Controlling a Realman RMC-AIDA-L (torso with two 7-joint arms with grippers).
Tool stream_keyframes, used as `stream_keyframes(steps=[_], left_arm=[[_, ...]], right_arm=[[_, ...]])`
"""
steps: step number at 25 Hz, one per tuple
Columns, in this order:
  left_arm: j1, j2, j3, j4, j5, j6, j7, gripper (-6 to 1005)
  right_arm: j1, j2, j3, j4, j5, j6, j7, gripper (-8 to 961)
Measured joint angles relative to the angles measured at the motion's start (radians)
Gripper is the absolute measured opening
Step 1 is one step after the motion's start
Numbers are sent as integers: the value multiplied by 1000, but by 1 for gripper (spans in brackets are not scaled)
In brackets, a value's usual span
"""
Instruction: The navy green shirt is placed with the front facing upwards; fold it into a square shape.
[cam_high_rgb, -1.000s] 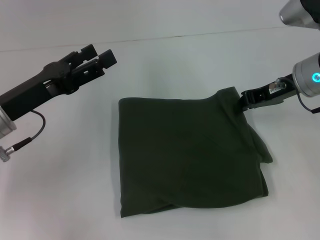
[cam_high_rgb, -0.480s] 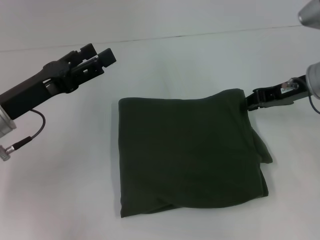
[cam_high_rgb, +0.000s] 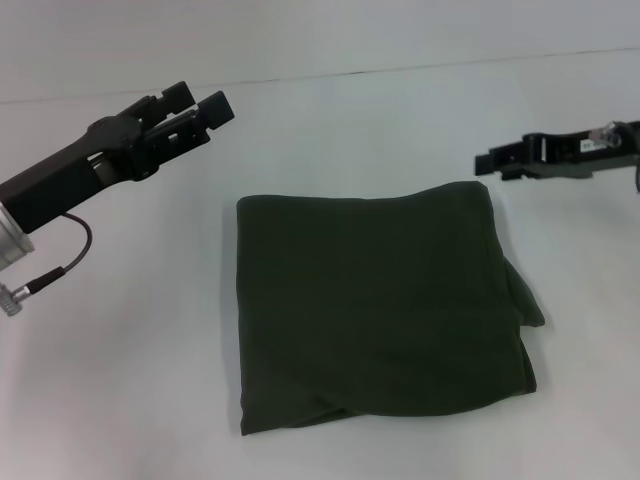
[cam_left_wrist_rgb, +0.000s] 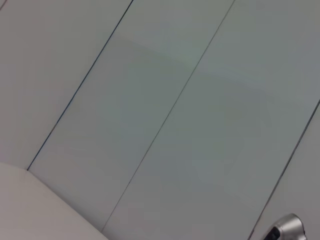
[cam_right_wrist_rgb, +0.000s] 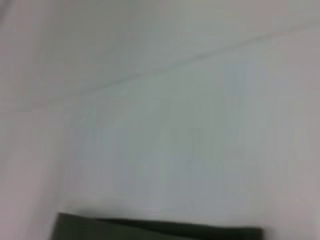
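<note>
Shirt: the navy green shirt (cam_high_rgb: 375, 310) lies flat on the bench (cam_high_rgb: 130, 380), approx centre of head view, folded to a rough square w/ plain green side up. No lettering or label showing.
Shirt edges: left & far edges straight; right side uneven, a flap of fabric sticks out past the right edge; a fold layer shows near the front left corner.
Left gripper: left gripper (cam_high_rgb: 200, 108) held above the bench, well apart from shirt, off its far left corner. Fingers fully open, nothing between them.
Right gripper: right gripper (cam_high_rgb: 487, 163) in the air just beyond the shirt's far right corner, pointing left, not touching fabric. Holds nothing; how far open, can't tell.
Left wrist view: only pale panels w/ thin dark seams, plus a bit of metal at one corner; no shirt.
Right wrist view: blurred; bench surface & a dark strip of shirt (cam_right_wrist_rgb: 150, 230) at the frame edge.
</note>
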Motion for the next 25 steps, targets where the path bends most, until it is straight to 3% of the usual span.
stream_keyframes(steps=[2,11,25], left_arm=[[0,0,-2,0,0,-1,-1,963],[-1,0,-5,0,0,-1,0,963],[-1,0,-8,0,0,-13,4,963]], right_arm=[[4,0,-13,6,37,-7,-23,505],[44,19,-92,82,65,-19,-51,490],[30,-20,-79,200,41,55,-42,486]])
